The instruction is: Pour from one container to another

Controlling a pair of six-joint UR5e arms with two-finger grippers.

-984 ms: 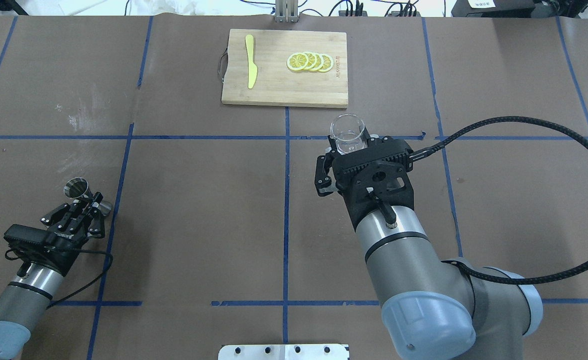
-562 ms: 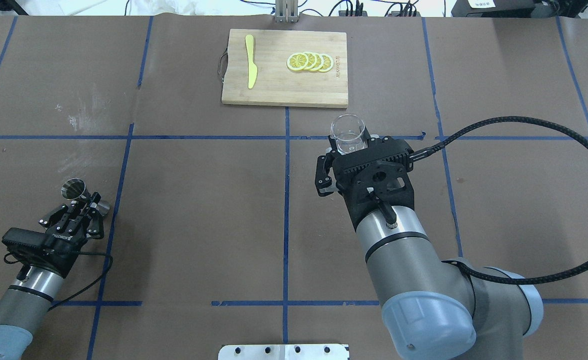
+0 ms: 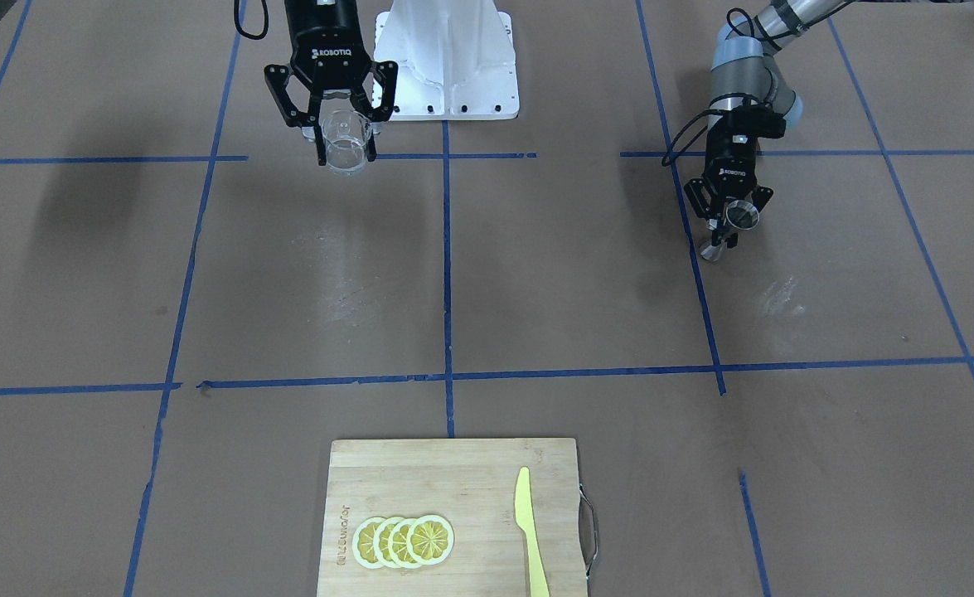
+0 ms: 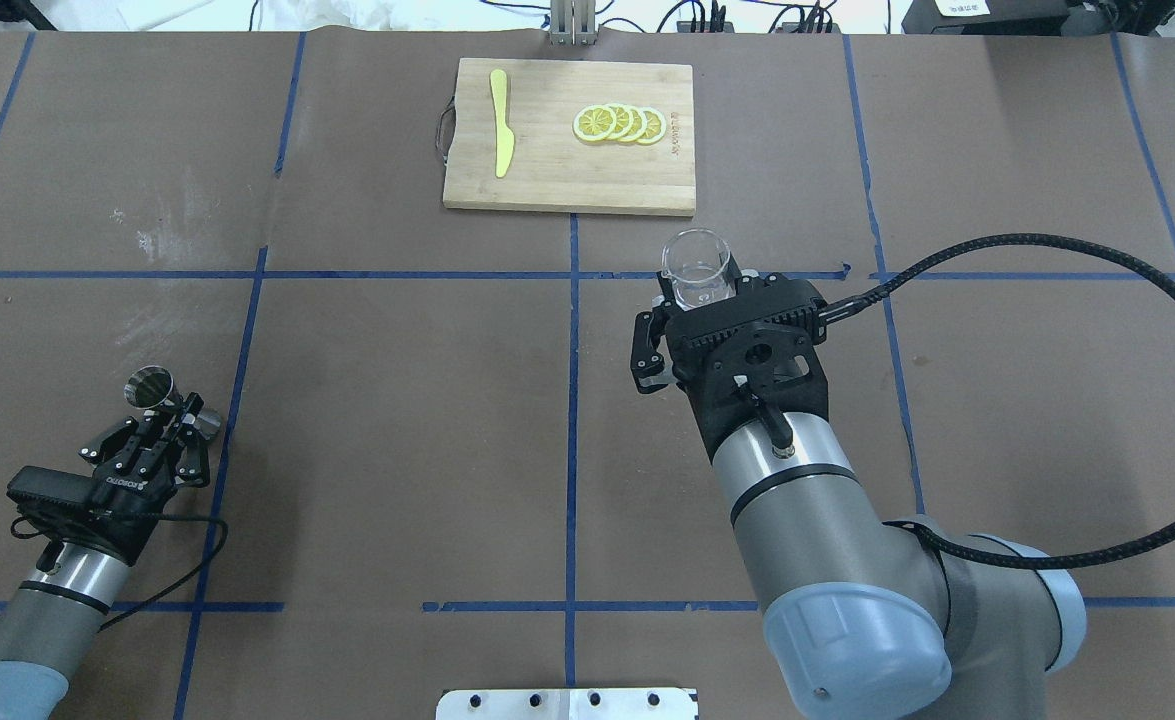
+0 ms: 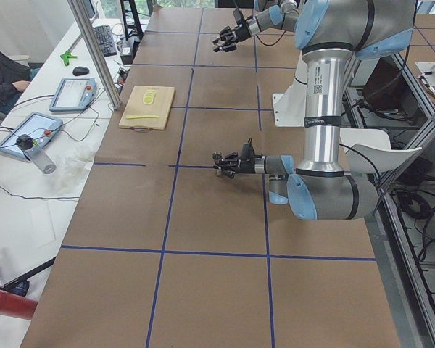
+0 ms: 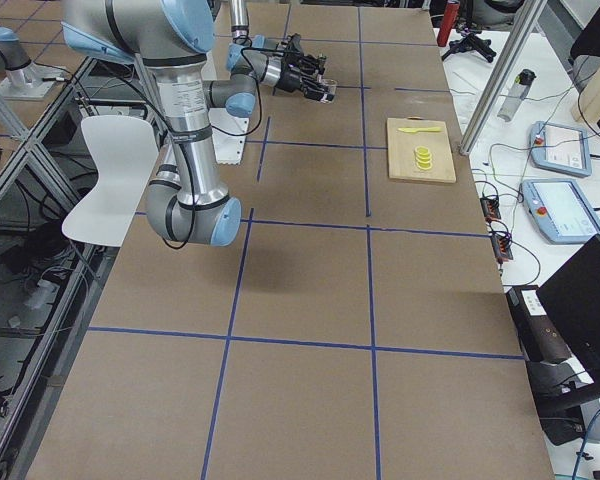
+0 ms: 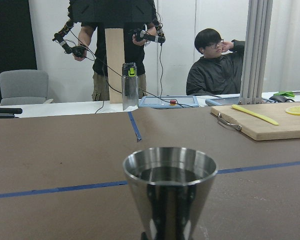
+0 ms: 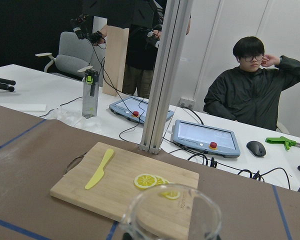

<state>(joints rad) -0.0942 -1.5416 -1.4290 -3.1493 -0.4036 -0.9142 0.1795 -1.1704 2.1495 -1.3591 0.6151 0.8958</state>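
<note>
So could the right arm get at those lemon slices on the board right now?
Probably, as far as reach goes: nothing lies between the right arm's fingers and the lemon slices on the cutting board. But they are shut on a glass beaker, so picking slices up looks unlikely.

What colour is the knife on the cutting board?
Pale yellow; the knife shows best in the overhead exterior view.
</note>
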